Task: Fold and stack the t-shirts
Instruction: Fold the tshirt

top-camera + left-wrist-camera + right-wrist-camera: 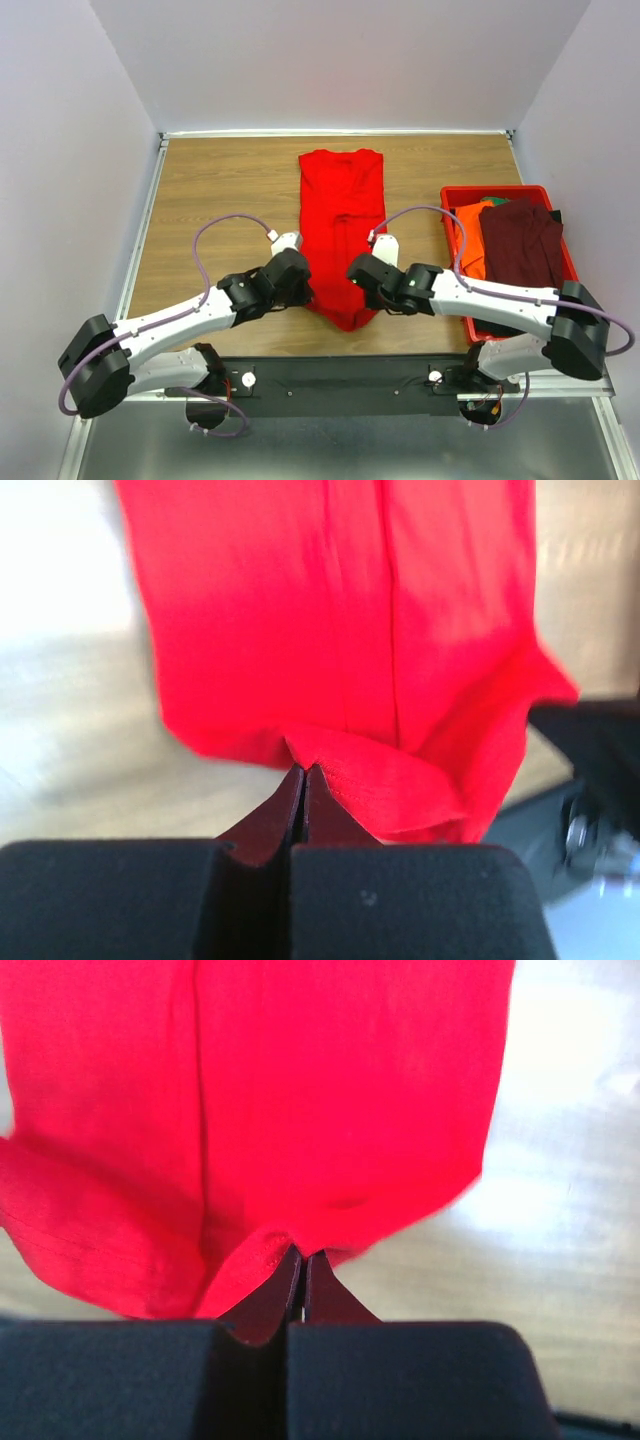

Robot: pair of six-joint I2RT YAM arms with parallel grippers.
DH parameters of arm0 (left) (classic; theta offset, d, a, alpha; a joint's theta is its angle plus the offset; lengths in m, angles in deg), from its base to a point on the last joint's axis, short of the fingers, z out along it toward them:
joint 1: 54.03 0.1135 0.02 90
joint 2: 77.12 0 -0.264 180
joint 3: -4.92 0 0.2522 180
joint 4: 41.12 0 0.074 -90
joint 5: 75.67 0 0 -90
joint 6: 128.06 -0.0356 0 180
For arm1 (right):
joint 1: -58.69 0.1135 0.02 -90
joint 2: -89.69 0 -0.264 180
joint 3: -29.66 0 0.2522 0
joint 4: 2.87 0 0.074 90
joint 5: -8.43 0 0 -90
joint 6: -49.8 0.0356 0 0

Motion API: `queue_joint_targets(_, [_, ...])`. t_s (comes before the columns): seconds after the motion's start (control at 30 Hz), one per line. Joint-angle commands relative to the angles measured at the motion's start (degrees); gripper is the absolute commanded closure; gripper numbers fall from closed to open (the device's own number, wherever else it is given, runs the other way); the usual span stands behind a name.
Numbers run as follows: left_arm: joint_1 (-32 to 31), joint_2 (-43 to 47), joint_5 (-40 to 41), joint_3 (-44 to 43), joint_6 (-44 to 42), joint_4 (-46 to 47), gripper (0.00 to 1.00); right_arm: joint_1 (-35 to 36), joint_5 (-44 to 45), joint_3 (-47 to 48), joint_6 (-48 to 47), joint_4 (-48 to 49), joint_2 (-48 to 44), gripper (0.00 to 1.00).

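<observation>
Near edge of the worktop: the left gripper (303,771) and the right gripper (300,1253) sit side by side, one at each near corner of the red t-shirt (342,215). Each pair of jaws is pressed together on a small pleat of the hem, pinching the cloth. Holding both corners at once probably lets the arms lift the near end evenly and carry it toward the far end for a crosswise fold without skewing the strip.

Centre of the worktop (220,190): the red t-shirt lies as a long narrow strip, sides already folded inward, running from the near edge toward the far edge. A lengthwise seam or crease runs down its middle. The near end bunches and narrows between the grippers; the far end lies flat and square, short of the far edge.

Right edge: a red bin (500,189) holds an orange t-shirt (470,235) and a dark maroon t-shirt (520,240), both loosely heaped and unfolded, the maroon one draped over the bin's right rim.
</observation>
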Motion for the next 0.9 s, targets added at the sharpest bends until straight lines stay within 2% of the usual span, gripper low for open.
queue_joint_targets(0.0, [4.56,-1.54,2.72,-1.26,-5.17,7.34,1.00,-1.61,9.23,3.24,-2.42,4.42,4.39,0.99])
queue_joint_targets(0.23, [9.76,-9.88,1.67,-6.60,-7.11,14.19,1.00,-7.14,12.74,7.19,-6.55,13.72,9.76,0.99])
queue_joint_targets(0.47, [12.65,-16.48,3.60,-13.47,-7.55,15.34,1.00,-12.42,14.95,9.92,-11.12,20.94,15.38,0.99])
queue_joint_targets(0.87, [19.51,-27.38,3.25,-20.94,-11.41,17.19,1.00,-22.53,9.59,13.52,-16.75,31.23,23.65,1.00])
